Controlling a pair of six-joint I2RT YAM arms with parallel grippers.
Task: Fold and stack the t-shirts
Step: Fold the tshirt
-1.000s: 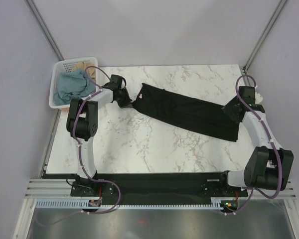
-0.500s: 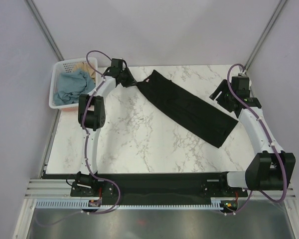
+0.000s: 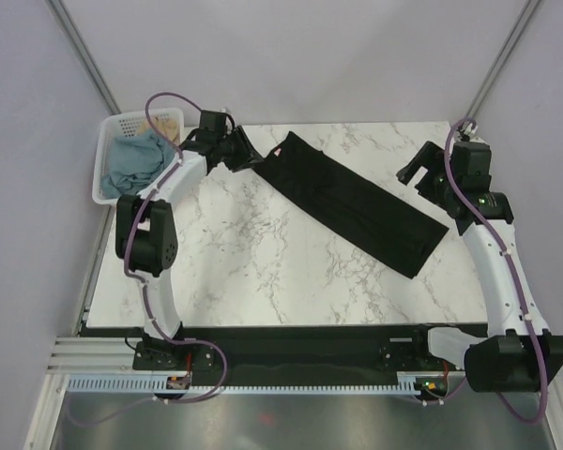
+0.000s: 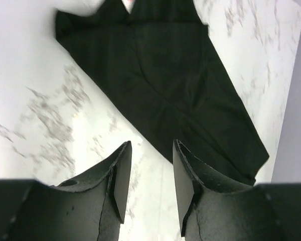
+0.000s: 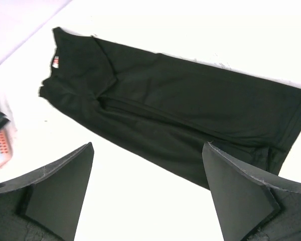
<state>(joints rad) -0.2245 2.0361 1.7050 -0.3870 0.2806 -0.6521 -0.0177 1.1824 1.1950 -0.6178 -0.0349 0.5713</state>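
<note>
A plain black t-shirt (image 3: 357, 202), folded into a long strip, lies flat and diagonal across the far half of the marble table (image 3: 263, 272). Its small pinkish neck label (image 5: 55, 61) shows at the far-left end. My left gripper (image 3: 251, 157) is open just off that end; in the left wrist view only marble shows inside this gripper (image 4: 151, 145), with the shirt (image 4: 175, 75) ahead. My right gripper (image 3: 415, 171) hovers wide open by the strip's right end. Nothing sits between the right fingertips (image 5: 88, 150), and the shirt (image 5: 180, 100) lies beyond them.
A white slotted basket (image 3: 101, 187) stands off the table's far-left corner. It holds a crumpled dusty blue t-shirt (image 3: 136, 159) and a tan t-shirt (image 3: 164, 127). Grey walls close in behind and on both sides.
The black shirt was swung and laid down steeper across the table. Both grippers have opened and let go of its ends. The right gripper has risen higher above the table.
</note>
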